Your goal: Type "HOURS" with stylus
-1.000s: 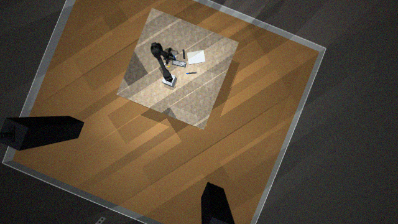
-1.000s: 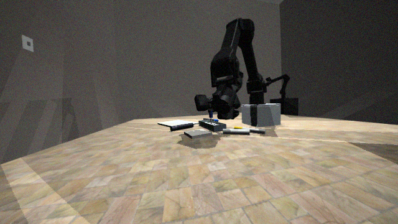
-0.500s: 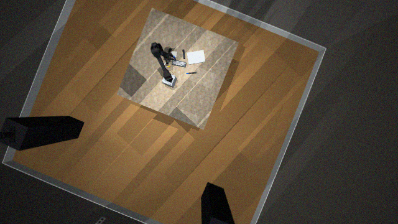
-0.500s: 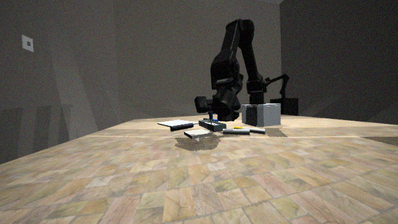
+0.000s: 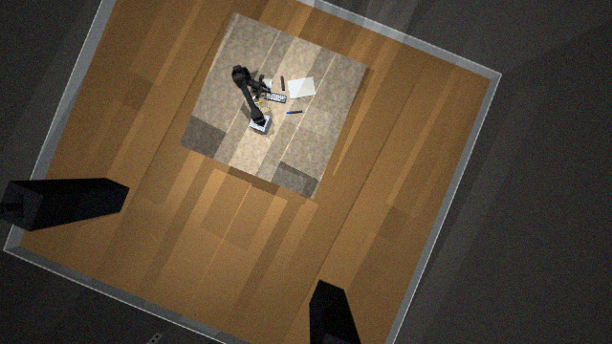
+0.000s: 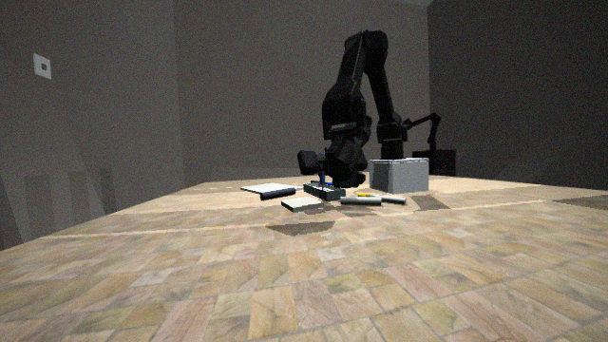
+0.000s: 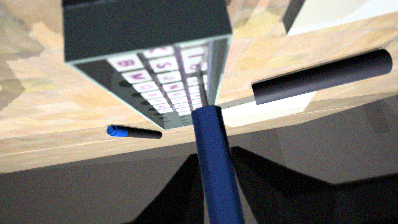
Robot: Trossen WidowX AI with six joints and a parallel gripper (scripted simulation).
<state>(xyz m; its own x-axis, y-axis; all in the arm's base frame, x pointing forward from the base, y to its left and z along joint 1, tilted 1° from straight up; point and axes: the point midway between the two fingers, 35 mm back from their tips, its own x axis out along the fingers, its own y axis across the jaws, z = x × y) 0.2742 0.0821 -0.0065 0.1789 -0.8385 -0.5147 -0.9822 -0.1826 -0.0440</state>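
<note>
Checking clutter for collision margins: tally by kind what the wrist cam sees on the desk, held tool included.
Keyboard: 1
Stylus: 1
Blue-capped pen: 1
Dark marker: 1
White pads: 2
Total: 6
</note>
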